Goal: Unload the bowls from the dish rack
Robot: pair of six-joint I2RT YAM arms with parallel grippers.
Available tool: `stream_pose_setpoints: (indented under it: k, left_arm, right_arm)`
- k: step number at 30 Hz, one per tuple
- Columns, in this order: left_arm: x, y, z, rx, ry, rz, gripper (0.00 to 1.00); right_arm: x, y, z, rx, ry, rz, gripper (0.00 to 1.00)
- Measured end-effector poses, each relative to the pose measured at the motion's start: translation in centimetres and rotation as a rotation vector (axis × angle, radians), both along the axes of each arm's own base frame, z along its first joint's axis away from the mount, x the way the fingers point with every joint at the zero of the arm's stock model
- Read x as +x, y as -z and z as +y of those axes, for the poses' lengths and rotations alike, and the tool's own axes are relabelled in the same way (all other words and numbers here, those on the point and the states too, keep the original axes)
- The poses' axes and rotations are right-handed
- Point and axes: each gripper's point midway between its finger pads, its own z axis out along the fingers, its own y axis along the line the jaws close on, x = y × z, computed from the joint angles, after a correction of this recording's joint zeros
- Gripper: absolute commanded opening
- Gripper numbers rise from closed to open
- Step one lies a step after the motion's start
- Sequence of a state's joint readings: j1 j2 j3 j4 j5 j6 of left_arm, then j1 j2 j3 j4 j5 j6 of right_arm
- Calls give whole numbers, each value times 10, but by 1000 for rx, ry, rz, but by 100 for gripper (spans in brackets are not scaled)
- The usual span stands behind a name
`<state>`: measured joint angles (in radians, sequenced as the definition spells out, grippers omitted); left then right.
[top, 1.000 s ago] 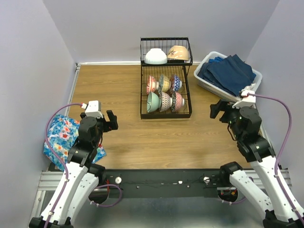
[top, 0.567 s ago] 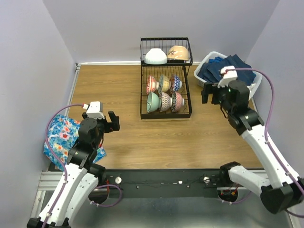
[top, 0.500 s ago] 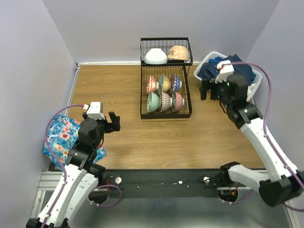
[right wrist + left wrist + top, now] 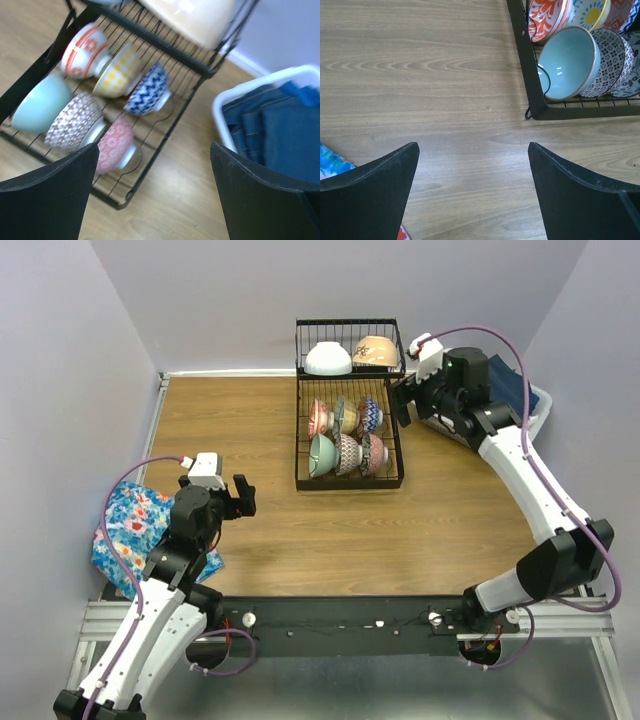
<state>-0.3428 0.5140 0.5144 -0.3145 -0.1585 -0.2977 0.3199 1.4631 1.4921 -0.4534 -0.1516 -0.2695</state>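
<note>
Overhead: right gripper spread and empty, just beside the dish rack; left gripper spread too, well apart from that rack. From the left wrist: mint-green bowl ahead and rightward of parted fingers. From the right wrist: blue-zigzag bowl ahead between parted fingers, white basket rightward.

Front of dish rack open; cloth basket crowds its right.

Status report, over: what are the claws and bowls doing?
Left claw open, empty, short of dish rack. Right claw open, empty, beside it. All eight bowls in rack. White basket alongside, not blocking.
</note>
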Motion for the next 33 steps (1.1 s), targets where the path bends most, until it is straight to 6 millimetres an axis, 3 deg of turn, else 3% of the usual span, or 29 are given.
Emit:
stream_pose_setpoints:
  k: [6,15,25,33]
  left_arm:
    - [1,3,0,7,0,13,99]
    - [2,7,0,12,0,27,99]
    - [2,8,-1,14,0,32,99]
    - [2,8,-1,14,0,32,99]
  right_arm:
    - [-8,49,9,92,46,182,100]
    - [-35,118,18,314,254,485,100]
    - [-31,169,39,445,398,667,99]
    - [-22,192,43,464,439,706,94]
